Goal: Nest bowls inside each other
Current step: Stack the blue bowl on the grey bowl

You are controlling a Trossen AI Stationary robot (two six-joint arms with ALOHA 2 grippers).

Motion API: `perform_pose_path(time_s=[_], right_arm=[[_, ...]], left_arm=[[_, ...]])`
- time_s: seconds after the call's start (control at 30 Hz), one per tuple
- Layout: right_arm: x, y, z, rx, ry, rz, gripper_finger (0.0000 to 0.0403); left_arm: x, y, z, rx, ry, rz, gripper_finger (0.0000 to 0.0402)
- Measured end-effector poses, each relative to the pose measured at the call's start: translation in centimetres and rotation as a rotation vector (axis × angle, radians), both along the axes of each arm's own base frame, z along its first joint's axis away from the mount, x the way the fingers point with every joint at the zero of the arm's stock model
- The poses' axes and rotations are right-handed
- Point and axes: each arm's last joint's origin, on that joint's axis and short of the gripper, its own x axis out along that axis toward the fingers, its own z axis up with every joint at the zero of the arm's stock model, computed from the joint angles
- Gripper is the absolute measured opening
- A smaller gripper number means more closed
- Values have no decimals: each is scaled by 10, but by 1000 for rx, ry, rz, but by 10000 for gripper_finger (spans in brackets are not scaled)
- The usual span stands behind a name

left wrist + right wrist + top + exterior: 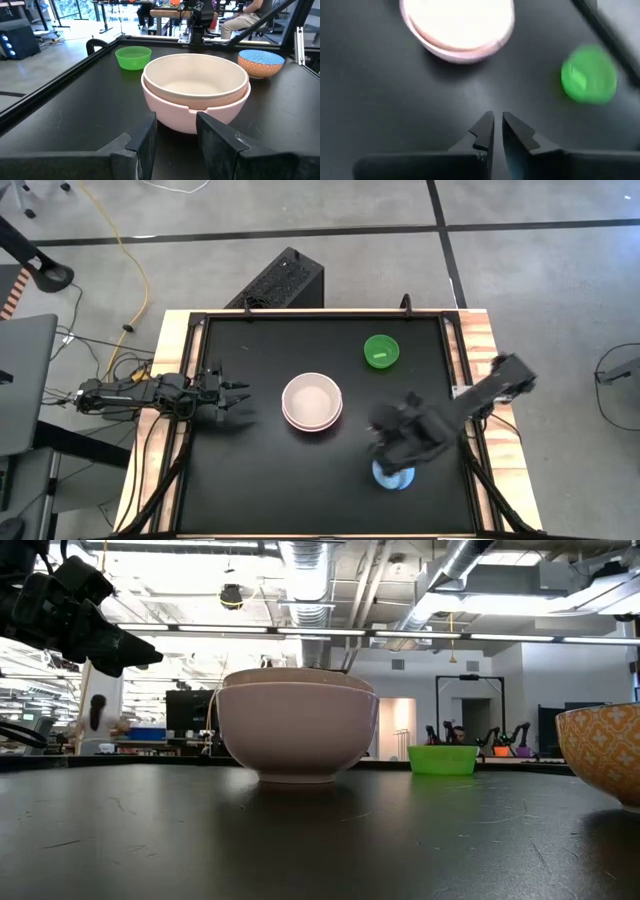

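Note:
Mid-table a beige bowl (312,399) sits nested inside a pink bowl (192,112), which stands on its base. A small green bowl (381,351) stands alone toward the far right. The blue bowl (396,478), orange-patterned outside (261,63), stands near the right front, partly under my right arm. My right gripper (498,126) hovers above the table beside it, its fingers a narrow gap apart with nothing between them. At the left edge my left gripper (175,132) is open, pointing level at the pink bowl from a short way off.
A raised rim (320,314) frames the black table (270,480). There is bare table between the stack and the green bowl and along the near edge. People sit at desks (240,17) beyond the far side.

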Motion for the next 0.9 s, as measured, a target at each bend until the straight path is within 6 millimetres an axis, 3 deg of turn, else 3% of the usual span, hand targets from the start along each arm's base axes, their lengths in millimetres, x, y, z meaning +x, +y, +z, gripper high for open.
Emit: perform_pose_path(time_s=[0.1,0.23,0.47,0.67,0.9], right_arm=[[-29,-2,-14,158,-75,-148,67],[-42,-3,-37,345,-59,-208,90],[-36,-3,-78,482,122,-297,176],[-24,3,-102,539,225,-233,259],[-26,5,-121,585,265,-206,274]], left_arm=[[0,0,0,0,0,0,128],[0,0,0,0,0,0,128],[0,0,0,0,0,0,128],[0,0,0,0,0,0,128],[0,0,0,0,0,0,128]])
